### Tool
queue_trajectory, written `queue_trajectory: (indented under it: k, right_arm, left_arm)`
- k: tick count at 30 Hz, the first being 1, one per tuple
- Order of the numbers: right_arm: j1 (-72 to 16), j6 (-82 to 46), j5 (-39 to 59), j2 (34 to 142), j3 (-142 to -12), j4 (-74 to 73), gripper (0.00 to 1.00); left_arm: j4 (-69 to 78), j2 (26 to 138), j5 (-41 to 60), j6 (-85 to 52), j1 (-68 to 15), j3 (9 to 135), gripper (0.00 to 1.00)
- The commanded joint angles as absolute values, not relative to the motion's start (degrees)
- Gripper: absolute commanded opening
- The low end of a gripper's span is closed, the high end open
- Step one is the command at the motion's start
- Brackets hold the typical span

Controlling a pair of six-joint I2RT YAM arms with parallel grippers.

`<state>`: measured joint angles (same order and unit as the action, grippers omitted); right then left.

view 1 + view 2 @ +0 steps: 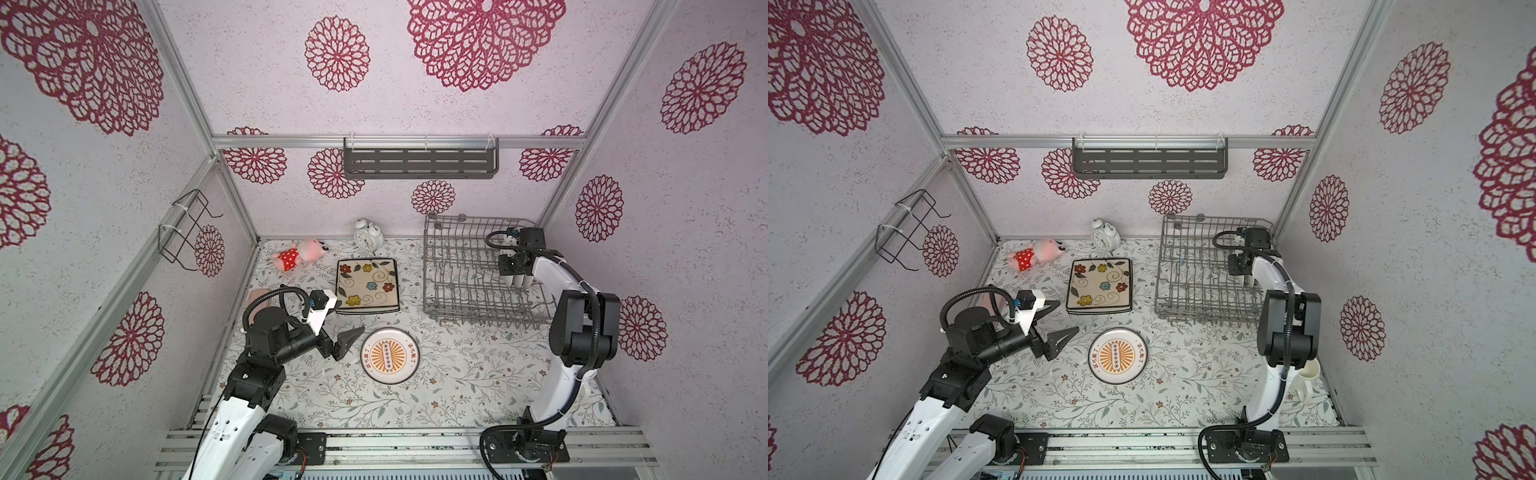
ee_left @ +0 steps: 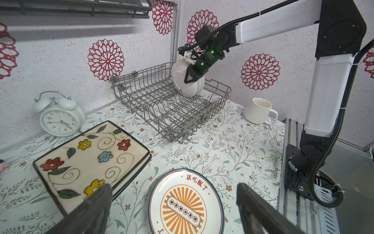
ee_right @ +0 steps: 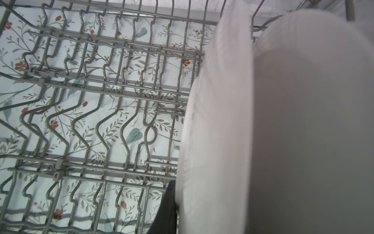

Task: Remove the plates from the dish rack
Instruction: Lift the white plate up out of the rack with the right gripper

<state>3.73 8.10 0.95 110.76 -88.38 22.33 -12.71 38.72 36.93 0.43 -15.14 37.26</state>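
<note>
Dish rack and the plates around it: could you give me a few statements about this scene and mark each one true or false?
1. The dish rack holds white plates standing on edge. True.
2. The round orange-patterned plate stands in the rack. False: it lies flat on the table.
3. The left gripper is open and empty. True.
4. The flower-painted square plates are spread apart. False: they lie stacked.
5. The alarm clock sits inside the rack. False: it stands on the table, outside the rack.
</note>
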Motion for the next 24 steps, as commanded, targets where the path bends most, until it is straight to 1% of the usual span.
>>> queue_trajectory:
  k: [1,9,17,24]
  right_arm:
    - [3.9,8.1,-1.0,103.8,-91.0,21.0,0.14]
    - [3.8,7.9,2.2,102.9,-95.0,23.5,0.12]
    - [3.0,7.6,4.5,99.5,-96.0,24.4,0.1]
    - [-2.5,10.7,5.0,95.3,-95.4,25.7,0.1]
  left_arm:
    - [-11.6,37.7,38.0,0.6,-15.5,38.0,0.97]
    - [-12.0,37.4,38.1,-0.6,-15.6,38.2,0.97]
    - [-10.5,36.7,37.9,-1.0,-15.9,37.0,0.97]
    - [-10.1,37.8,38.4,-0.4,-15.8,37.5,0.97]
